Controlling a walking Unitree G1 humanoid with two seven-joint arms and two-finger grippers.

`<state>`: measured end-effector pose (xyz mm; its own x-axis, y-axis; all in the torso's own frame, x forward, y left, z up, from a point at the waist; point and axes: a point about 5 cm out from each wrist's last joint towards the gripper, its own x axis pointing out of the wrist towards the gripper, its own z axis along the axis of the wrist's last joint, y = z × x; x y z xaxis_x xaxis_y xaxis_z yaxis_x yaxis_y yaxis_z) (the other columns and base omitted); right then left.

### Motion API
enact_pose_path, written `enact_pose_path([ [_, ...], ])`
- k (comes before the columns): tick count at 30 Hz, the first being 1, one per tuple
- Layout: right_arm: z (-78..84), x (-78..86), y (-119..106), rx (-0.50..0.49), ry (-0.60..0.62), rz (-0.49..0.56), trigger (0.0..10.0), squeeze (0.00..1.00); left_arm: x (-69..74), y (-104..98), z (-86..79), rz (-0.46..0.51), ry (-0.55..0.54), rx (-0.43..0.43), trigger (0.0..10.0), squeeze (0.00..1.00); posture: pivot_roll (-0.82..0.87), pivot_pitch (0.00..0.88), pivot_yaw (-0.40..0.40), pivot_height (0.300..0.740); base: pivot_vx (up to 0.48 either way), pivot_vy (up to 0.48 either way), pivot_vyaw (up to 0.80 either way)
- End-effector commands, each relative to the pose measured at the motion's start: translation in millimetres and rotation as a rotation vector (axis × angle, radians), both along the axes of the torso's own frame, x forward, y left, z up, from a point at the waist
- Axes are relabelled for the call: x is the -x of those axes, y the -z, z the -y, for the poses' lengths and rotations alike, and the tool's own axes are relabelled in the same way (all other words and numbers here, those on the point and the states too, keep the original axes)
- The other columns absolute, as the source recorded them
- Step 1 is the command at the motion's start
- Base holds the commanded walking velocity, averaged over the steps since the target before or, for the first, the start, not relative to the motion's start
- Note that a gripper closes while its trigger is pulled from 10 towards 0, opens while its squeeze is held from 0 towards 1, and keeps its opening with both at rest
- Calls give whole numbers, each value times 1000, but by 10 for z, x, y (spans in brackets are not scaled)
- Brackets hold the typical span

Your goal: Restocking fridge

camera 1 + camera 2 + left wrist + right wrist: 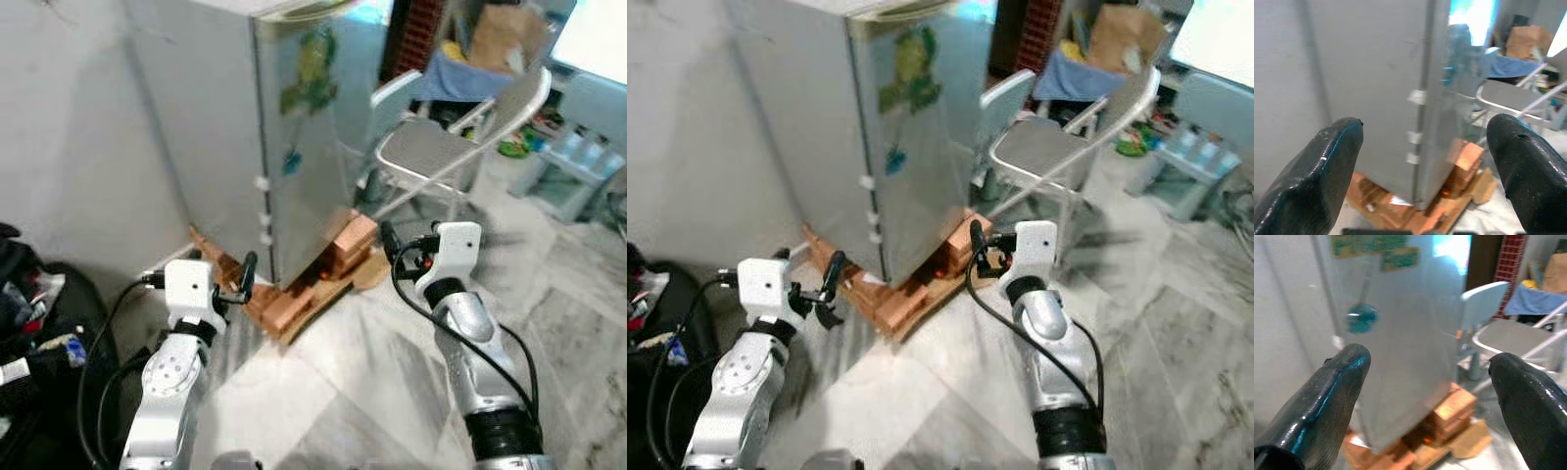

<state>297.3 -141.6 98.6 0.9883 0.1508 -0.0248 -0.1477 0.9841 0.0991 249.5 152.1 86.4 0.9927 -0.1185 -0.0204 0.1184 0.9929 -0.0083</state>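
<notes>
Your fridge [265,127] stands shut ahead of both hands, raised on bricks [338,257]. A folding chair [441,147] sits beyond your right hand [390,245]. Your left hand [243,279] is near the fridge's lower corner. Both hands are spread wide, holding nothing.

the fridge [294,127] is silver-grey, with green-and-yellow stickers [312,70] at 12 o'clock and a teal one below. it sits on orange-brown bricks [338,257]. at 2 o'clock: a grey folding chair [431,147], blue cloth [460,78]. the floor [333,382] is pale grey marble, veined.
</notes>
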Motion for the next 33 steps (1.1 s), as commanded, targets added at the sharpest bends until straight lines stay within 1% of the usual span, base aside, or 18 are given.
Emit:
enact_pose_path([
  [1,-5,-13,-44,8,-6,17,10000,0,-15,-24,6,7,12,1,10000,0,109,0,-38,740,300,375,0],
  [7,-2,-45,-67,12,-5,21,10000,0,-26,-41,25,19,24,-4,10000,0,115,0,-42,740,299,374,-510],
  [12,-15,-59,-72,13,-4,24,10000,0,9,-39,56,22,54,-11,10000,0,117,0,-38,740,351,321,-800],
  [19,-19,-50,-60,13,-3,22,10000,0,-4,-46,77,25,64,-8,10000,0,114,0,-35,740,425,0,-800],
  [29,-35,-53,-57,13,-5,22,10000,0,7,-29,97,12,74,-2,10000,0,118,0,-38,740,0,0,-800],
  [33,-42,-53,-53,14,-9,22,10000,0,-10,-38,38,19,28,-14,10000,0,118,0,-38,740,0,0,-138],
])
